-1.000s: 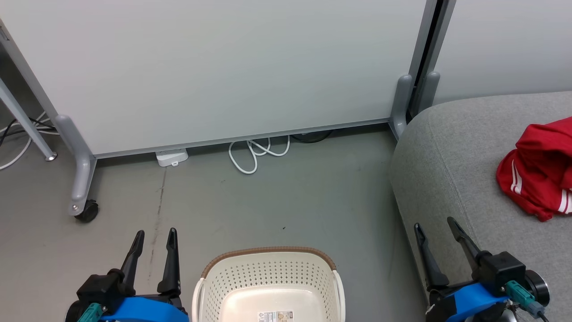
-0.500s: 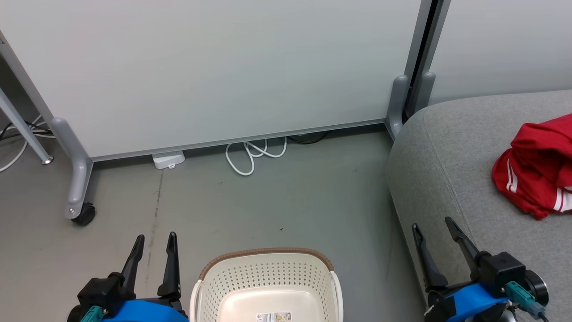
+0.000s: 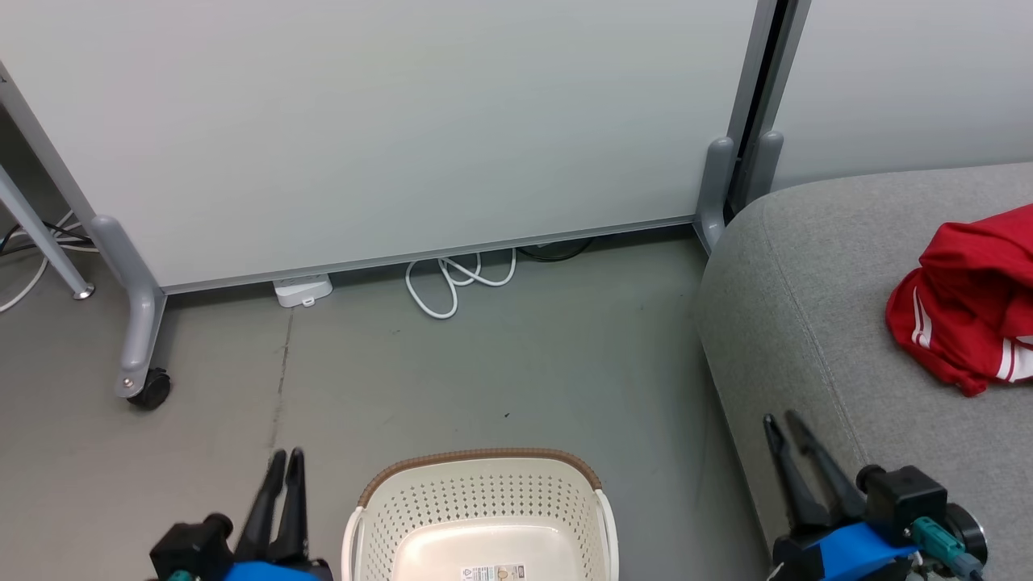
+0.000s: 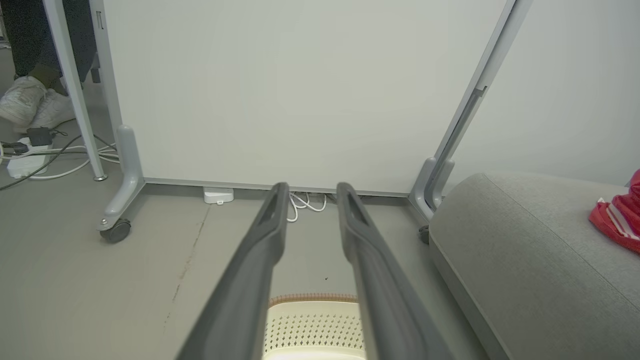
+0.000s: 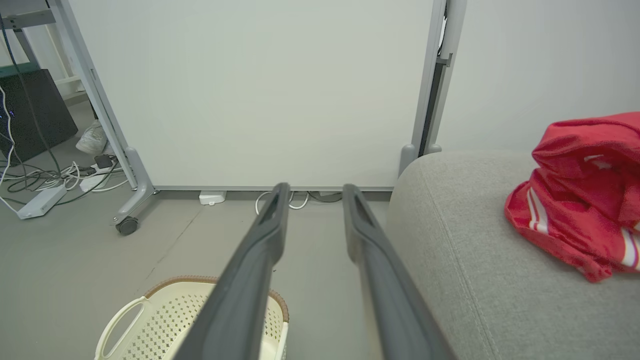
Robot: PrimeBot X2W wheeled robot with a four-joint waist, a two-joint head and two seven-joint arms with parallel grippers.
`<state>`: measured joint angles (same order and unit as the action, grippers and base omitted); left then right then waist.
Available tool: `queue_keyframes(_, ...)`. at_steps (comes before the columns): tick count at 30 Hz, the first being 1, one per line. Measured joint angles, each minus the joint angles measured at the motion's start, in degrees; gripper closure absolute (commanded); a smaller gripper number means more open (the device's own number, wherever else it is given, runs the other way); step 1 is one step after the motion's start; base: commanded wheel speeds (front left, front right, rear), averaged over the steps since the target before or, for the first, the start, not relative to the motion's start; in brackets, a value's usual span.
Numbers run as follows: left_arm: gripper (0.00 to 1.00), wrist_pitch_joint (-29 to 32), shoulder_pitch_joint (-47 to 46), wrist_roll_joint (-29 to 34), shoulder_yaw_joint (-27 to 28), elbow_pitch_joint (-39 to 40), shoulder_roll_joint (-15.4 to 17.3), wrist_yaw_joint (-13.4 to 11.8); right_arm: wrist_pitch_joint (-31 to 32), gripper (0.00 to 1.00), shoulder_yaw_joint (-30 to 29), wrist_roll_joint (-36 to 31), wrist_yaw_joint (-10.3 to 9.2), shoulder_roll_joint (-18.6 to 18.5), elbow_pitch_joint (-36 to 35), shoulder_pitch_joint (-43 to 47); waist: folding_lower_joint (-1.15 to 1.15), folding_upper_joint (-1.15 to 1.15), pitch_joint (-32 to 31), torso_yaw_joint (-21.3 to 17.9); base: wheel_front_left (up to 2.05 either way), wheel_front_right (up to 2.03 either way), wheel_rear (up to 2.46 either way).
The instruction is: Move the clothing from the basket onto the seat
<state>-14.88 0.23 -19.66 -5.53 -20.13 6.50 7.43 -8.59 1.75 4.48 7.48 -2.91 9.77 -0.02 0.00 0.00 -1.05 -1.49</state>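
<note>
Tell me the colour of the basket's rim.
The basket's rim is brown with a woven look; best in the head view.

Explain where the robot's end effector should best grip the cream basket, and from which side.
Grip the basket at its brown-trimmed far rim, coming down from above. It stands upright on the floor with its top open, so the thin perforated wall can likely be pinched between inside and outside.
</note>
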Motion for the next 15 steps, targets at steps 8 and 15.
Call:
queue_keyframes(8,1.0,1.0,2.32,-2.23,-0.18,-2.8,-1.01,0.0,0.55,1.0,0.0,2.87,0.0,0.03,3.19,1.37,0.0,0.0,0.02,0.02,0.0,0.0,0.0)
queue_keyframes(15,1.0,3.04,2.21,-9.01,1.02,-2.13,-1.23,0.0,1.8,1.0,-0.46,11.33,0.0,0.01,3.26,1.28,0.0,0.0,0.1,0.1,0.0,0.0,0.0)
